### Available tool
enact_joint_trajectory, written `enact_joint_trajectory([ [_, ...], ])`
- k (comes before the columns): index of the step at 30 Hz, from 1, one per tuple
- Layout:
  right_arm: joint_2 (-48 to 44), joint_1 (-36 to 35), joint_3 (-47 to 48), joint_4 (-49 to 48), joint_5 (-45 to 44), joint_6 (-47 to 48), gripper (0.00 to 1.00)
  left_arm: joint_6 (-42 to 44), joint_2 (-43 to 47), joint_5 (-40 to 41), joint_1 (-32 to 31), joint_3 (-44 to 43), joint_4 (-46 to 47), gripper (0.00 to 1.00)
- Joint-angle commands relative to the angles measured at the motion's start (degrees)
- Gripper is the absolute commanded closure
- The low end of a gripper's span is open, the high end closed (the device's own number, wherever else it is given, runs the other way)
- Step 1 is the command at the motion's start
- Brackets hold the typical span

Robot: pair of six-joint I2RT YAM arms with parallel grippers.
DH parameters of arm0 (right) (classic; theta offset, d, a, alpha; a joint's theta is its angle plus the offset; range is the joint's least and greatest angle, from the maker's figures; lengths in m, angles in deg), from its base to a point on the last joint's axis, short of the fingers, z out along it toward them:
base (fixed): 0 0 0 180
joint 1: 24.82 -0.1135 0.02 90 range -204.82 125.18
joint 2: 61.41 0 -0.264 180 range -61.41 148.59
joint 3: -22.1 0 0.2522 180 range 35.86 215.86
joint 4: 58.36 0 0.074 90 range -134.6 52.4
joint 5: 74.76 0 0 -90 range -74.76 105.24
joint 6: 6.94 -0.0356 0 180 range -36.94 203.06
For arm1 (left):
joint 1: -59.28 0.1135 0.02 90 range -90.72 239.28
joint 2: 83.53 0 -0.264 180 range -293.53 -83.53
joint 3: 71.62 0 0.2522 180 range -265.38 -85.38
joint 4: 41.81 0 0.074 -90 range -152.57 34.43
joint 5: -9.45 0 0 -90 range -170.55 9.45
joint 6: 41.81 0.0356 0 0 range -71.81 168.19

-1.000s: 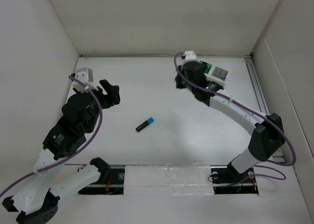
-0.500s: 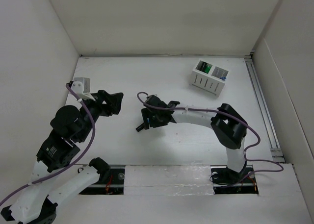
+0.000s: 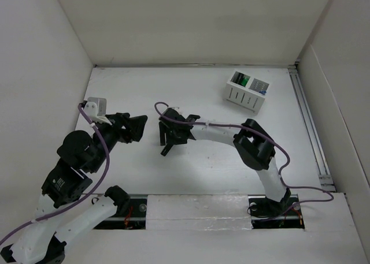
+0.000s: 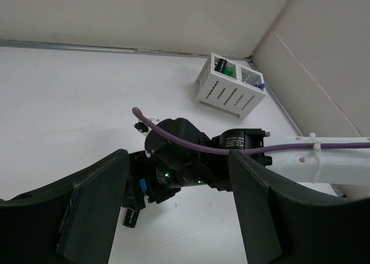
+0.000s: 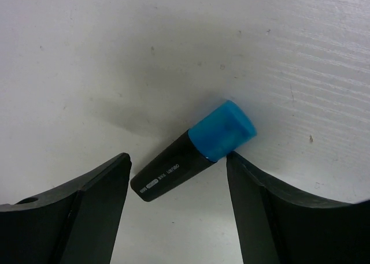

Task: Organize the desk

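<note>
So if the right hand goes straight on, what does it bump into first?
The right hand would probably hit the black marker with the blue cap first; it lies on the desk right between the open jaws. Depth is hard to judge.

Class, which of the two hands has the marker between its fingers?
The right hand: the marker lies on the desk between its open fingers. The left hand is off to the side, empty.

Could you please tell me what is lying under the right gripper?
A black marker with a blue cap lies flat on the desk, between the open fingers of the right gripper. From above, the gripper covers most of it; only its black end shows.
</note>
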Motion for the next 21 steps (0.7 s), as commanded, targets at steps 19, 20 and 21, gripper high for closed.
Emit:
enact_joint_trajectory([
  [19, 12.52, -4.85, 15.70, 22.17, -11.08, 10.61, 0.58, 0.96, 0.68, 4.22, -0.28, -2.03, 1.53, 0.34],
  [20, 11.74, -4.85, 15.09, 21.82, -11.08, 10.70, 0.66, 1.23, 0.50, 4.48, -0.28, -2.12, 1.44, 0.34],
  [21, 11.12, -4.85, 13.78, 21.47, -11.16, 10.87, 0.70, 1.32, 0.33, 4.66, -0.28, -2.29, 1.35, 0.34],
])
